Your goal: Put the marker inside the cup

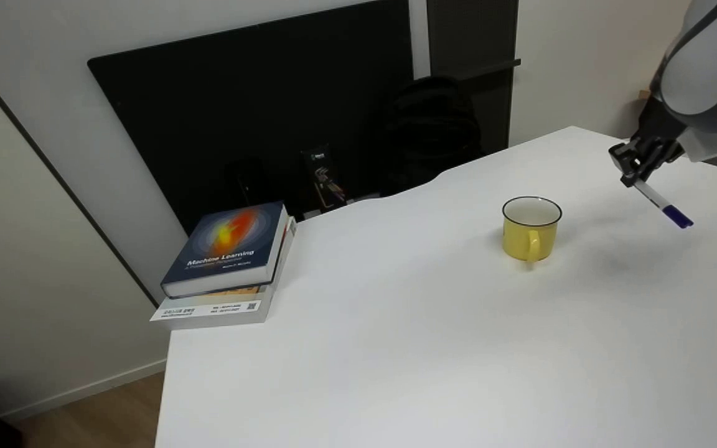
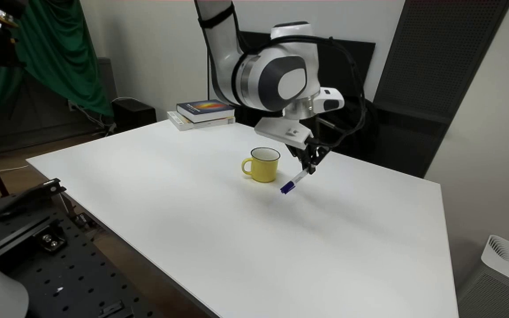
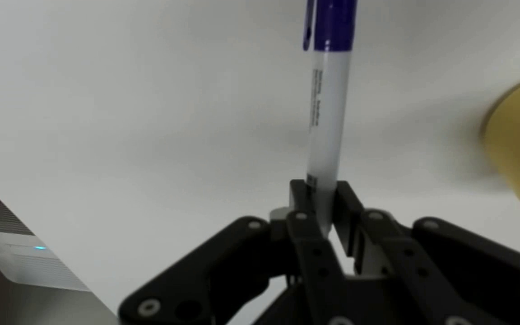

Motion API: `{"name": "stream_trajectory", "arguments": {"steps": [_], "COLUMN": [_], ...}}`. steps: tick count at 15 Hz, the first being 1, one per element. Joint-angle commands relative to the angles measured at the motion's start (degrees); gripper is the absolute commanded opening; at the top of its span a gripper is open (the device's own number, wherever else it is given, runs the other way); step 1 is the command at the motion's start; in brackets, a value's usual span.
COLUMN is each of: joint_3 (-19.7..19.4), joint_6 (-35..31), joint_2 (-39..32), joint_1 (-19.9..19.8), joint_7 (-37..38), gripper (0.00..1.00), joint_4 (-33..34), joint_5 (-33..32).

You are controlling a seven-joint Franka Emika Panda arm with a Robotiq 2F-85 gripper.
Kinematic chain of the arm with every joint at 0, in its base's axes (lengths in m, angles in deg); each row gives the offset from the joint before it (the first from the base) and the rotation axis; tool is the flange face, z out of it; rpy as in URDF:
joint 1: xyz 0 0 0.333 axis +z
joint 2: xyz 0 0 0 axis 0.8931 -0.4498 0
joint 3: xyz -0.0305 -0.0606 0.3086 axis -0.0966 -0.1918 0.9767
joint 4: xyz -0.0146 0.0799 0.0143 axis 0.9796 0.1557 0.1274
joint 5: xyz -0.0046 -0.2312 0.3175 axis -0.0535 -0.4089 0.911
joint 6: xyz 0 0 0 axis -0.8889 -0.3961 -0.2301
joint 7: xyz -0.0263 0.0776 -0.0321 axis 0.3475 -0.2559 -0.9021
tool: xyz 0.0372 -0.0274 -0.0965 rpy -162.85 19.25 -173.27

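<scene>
The cup is a yellow mug with a white inside, a dark rim and a handle. It stands upright on the table in both exterior views and is cut off at the right edge of the wrist view. My gripper is shut on the white end of the marker, beside the cup and above the table. The marker also shows in an exterior view and the wrist view. It is tilted, with its blue-purple cap sticking out away from the fingers.
The white table bears a stack of two books at a far corner. A black backpack and a dark board are behind the table edge. A white appliance stands beside the table.
</scene>
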Motion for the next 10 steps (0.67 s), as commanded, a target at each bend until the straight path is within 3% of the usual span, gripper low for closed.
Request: {"name": "stream_trajectory", "arguments": {"steps": [1, 3, 7, 10], "joint_3": [-3.95, -4.46, -1.13, 1.8], "joint_6": [-1.01, -2.98, -8.0, -15.63], "joint_2": [1.18, 1.51, 3.56, 4.74], "joint_1": [4.31, 5.18, 3.05, 1.56], "joint_7": [3.24, 3.31, 2.97, 3.21], "gripper": [0.04, 0.04, 0.04, 0.04], "joint_4": [0.05, -0.12, -1.45, -3.19], "joint_5": [-2.37, -2.23, -0.61, 0.65]}}
